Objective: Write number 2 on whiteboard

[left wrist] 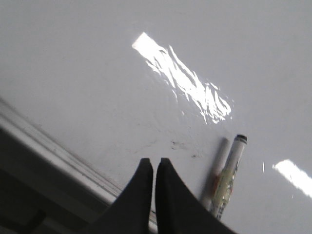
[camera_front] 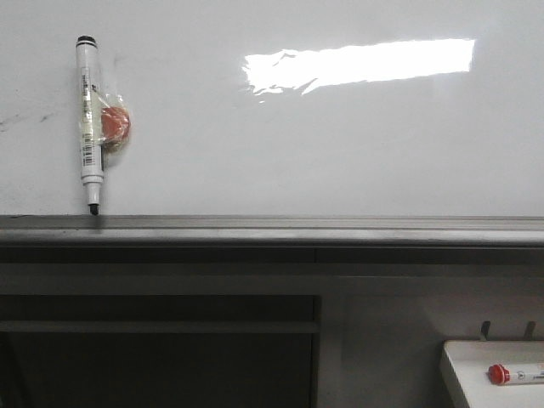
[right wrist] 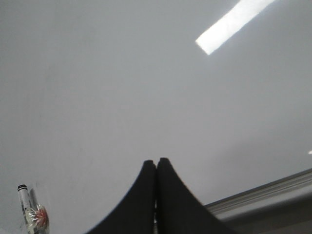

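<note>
The whiteboard (camera_front: 340,144) is smooth and glossy white, mirroring a bright ceiling light. Its ledge (camera_front: 272,228) looks like brushed grey metal. A plastic marker (camera_front: 89,119) wrapped in shiny clear film stands against the board, and both grippers' fingers (left wrist: 141,195) (right wrist: 144,195) are matt black.

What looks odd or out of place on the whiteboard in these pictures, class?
A black-tipped white marker stands tip-down on the grey metal ledge of the glossy whiteboard, with an orange-red round object wrapped to its side in clear plastic. Faint grey smudges mark the board left of it. No number is drawn.
</note>
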{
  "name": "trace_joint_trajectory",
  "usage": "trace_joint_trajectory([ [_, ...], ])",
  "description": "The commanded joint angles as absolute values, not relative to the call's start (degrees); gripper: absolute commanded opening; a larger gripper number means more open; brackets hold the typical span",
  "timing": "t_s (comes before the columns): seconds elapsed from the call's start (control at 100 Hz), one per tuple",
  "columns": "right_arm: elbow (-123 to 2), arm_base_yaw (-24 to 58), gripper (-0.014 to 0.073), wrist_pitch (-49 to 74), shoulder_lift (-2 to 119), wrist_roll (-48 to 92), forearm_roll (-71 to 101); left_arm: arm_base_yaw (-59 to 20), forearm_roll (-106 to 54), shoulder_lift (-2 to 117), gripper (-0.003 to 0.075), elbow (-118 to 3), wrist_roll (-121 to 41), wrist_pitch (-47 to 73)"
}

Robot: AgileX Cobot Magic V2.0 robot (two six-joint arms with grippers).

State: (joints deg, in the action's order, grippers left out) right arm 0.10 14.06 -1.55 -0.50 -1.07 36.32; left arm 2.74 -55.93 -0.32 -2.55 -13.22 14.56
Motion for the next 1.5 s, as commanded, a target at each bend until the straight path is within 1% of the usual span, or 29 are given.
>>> trace_joint_trajectory([
  [0.0,-5.2,14.0,-0.0046,-2.1,-1.2,1.3,32.0,2.5,-45.4,1.2,-0.002,-10.1,-16.5,17.1],
  [0.02,-6.6,14.0,-0.0036,-0.4,-0.8,1.9,30.2,2.5,-41.9,2.3,-0.002,-11.9,-16.5,18.3],
  [0.09,-11.7,14.0,0.0041,6.2,1.5,4.7,23.9,2.5,-32.6,7.2,-0.002,-17.9,-16.5,22.1],
  [0.11,-13.2,14.0,0.0073,7.4,2.4,5.4,22.8,2.5,-30.0,8.4,-0.002,-19.2,-16.5,22.9],
  [0.13,-15.1,14.0,0.0122,10.0,3.9,5.9,20.9,2.5,-28.0,10.3,-0.0019,-21.0,-16.5,24.1],
  [0.15,-16.0,14.0,0.0148,11.1,4.8,6.0,20.1,2.5,-26.8,12.2,-0.0015,-22.8,-16.5,25.2],
  [0.2,-18.8,14.0,0.0242,14.3,7.9,6.0,17.6,2.4,-24.1,16.8,0.0012,-26.8,-16.5,27.5],
  [0.26,-21.4,14.0,0.035,16.9,12.3,6.0,16.4,0.6,-24.3,20.8,0.0084,-30.4,-16.5,28.0],
  [0.3,-22.5,14.0,0.0391,17.8,14.7,6.0,16.4,-1.0,-25.2,24.2,0.0178,-32.9,-16.5,28.8],
  [0.31,-22.9,14.0,0.0402,17.9,15.6,6.0,16.4,-1.0,-25.4,24.2,0.0178,-32.9,-16.5,28.8],
  [0.33,-23.5,14.0,0.0415,18.4,17.0,6.0,16.4,-1.6,-25.6,25.8,0.0225,-33.8,-16.5,29.5],
  [0.36,-24.1,14.0,0.0424,18.7,18.7,6.0,16.4,-2.5,-25.9,27.9,0.0307,-34.9,-16.5,30.5],
  [0.38,-24.5,14.0,0.0423,18.7,19.9,6.0,16.4,-2.8,-26.4,29.4,0.0338,-35.6,-16.5,31.6],
  [0.41,-25.0,14.0,0.0421,18.6,21.4,6.0,16.5,-3.6,-27.0,32.1,0.0407,-36.6,-16.5,33.2],
  [0.45,-25.5,14.0,0.0422,18.2,23.4,6.0,16.7,-4.6,-28.3,35.2,0.0466,-37.4,-16.5,35.1],
  [0.49,-25.7,14.0,0.0422,18.0,24.8,6.0,17.1,-5.7,-29.9,38.1,0.0492,-37.9,-16.5,36.4],
  [0.66,-26.1,14.0,0.0422,18.5,28.3,6.0,17.3,-11.5,-35.9,47.2,0.0491,-38.8,-16.5,37.1],
  [0.78,-26.1,14.0,0.0422,18.3,28.4,6.0,17.3,-18.1,-36.5,51.4,0.0491,-39.1,-16.5,33.8],
  [0.84,-26.1,14.0,0.0422,18.3,28.4,6.0,17.3,-21.2,-36.5,53.2,0.0487,-39.2,-16.5,30.3],
  [0.89,-26.1,14.0,0.0422,18.3,28.4,6.0,17.3,-23.6,-36.3,54.4,0.0461,-39.2,-16.4,26.7],
  [1.0,-26.1,14.0,0.0422,18.4,28.4,6.0,17.3,-27.3,-36.0,57.3,0.0379,-39.2,-16.3,18.8],
  [1.05,-26.1,14.0,0.0422,18.4,28.4,6.0,17.3,-27.8,-36.0,58.8,0.0365,-39.2,-16.2,16.9],
  [1.25,-26.1,14.0,0.0422,19.0,28.4,6.0,17.3,-27.9,-36.9,64.7,0.0365,-39.2,-15.9,12.9],
  [1.43,-26.1,14.0,0.0422,20.4,28.4,6.0,17.3,-27.9,-37.7,68.6,0.0364,-39.2,-15.9,12.5],
  [1.49,-26.1,14.0,0.0422,20.8,28.4,6.0,17.3,-27.9,-38.7,69.5,0.0344,-39.2,-15.9,12.5],
])
